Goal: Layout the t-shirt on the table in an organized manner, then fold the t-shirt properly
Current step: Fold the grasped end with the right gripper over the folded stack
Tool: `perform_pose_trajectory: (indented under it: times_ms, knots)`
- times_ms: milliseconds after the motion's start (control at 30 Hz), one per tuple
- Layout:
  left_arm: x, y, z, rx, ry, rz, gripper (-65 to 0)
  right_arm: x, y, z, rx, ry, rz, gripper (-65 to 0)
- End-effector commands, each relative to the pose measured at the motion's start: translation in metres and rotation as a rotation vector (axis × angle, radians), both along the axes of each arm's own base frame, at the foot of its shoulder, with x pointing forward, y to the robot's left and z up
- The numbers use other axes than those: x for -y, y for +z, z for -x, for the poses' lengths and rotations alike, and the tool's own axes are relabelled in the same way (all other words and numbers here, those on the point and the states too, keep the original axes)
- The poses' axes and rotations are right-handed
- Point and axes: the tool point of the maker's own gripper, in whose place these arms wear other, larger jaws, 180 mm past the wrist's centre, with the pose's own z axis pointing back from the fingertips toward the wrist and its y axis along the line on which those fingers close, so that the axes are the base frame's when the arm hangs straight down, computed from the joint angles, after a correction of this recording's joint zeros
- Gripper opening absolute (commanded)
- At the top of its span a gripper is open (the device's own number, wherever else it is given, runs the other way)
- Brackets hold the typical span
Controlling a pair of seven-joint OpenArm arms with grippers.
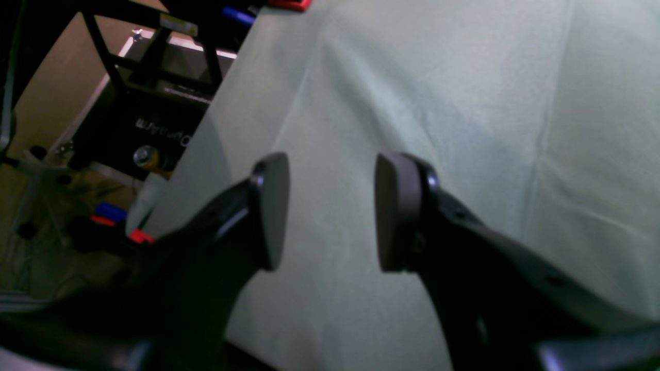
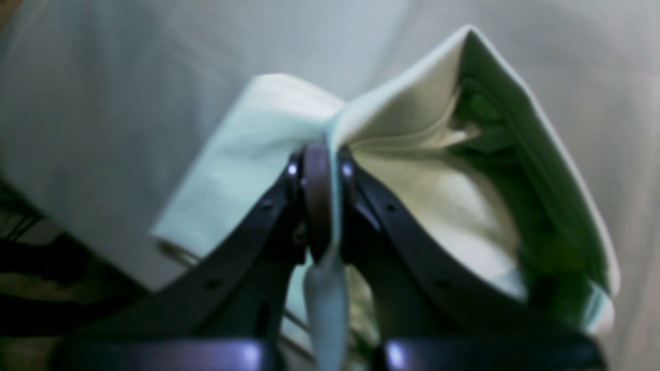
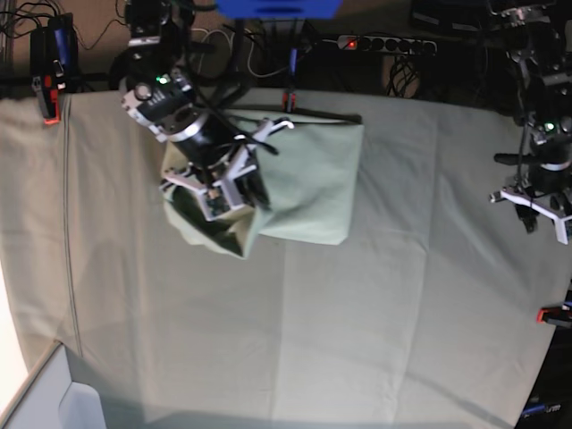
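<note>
The pale mint-green t-shirt [image 3: 313, 179] lies bunched and partly folded at the back left of the table [image 3: 357, 340]. My right gripper [image 3: 238, 184] sits over the shirt's left part. In the right wrist view this right gripper [image 2: 317, 154] is shut on a fold of the t-shirt [image 2: 242, 149], and the fabric spreads to either side of the fingers, lifted into a peak. Far to the right, apart from the shirt, my left gripper [image 3: 536, 207] hangs near the table's right edge. Its pads [image 1: 272, 206] stand open above bare table cloth [image 1: 464, 103], with nothing between them.
Red-orange clamps [image 3: 51, 109] [image 3: 556, 314] [image 3: 288, 96] grip the table's edges. A power strip [image 3: 384, 42] and cables lie behind the table. In the left wrist view the table's edge [image 1: 206, 129] drops to a floor cluttered with a black frame [image 1: 154, 67] and small items.
</note>
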Motion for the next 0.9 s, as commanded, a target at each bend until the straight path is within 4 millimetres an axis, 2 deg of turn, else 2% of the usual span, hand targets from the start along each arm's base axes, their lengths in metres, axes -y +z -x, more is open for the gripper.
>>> perform_pose_trajectory:
  times_ms: [0, 133, 267, 433, 567, 700, 767, 867]
  knots:
    - [-0.004, 0.013, -0.003, 0.037, -0.003, -0.029, -38.3, -0.009, 0.017, -0.008, 0.057, -0.001, -0.048, -65.0]
    - [-0.004, 0.01, -0.001, 0.028, -0.003, -0.029, -38.3, -0.036, 0.022, -0.011, 0.072, 0.069, -0.073, -65.0]
    - [-0.004, 0.008, 0.002, 0.02, -0.003, -0.029, -38.3, -0.053, 0.033, -0.013, 0.103, 0.118, -0.089, -65.0]
    - [-0.004, 0.007, 0.003, 0.015, -0.003, -0.028, -38.3, -0.065, 0.064, -0.016, 0.186, 0.15, -0.117, -65.0]
    - [-0.004, 0.007, 0.002, 0.018, -0.003, -0.028, -38.3, -0.076, 0.072, -0.015, 0.207, 0.181, -0.13, -65.0]
    - [-0.004, 0.008, 0.001, 0.022, -0.002, -0.027, -38.3, -0.086, 0.071, -0.011, 0.202, 0.21, -0.136, -65.0]
    - [-0.004, 0.009, 0.0, 0.025, -0.002, -0.027, -38.3, -0.09, 0.056, -0.008, 0.159, 0.22, -0.132, -65.0]
    - [-0.003, 0.008, 0.0, 0.025, -0.001, -0.024, -38.3, -0.093, 0.046, -0.01, 0.136, 0.228, -0.126, -65.0]
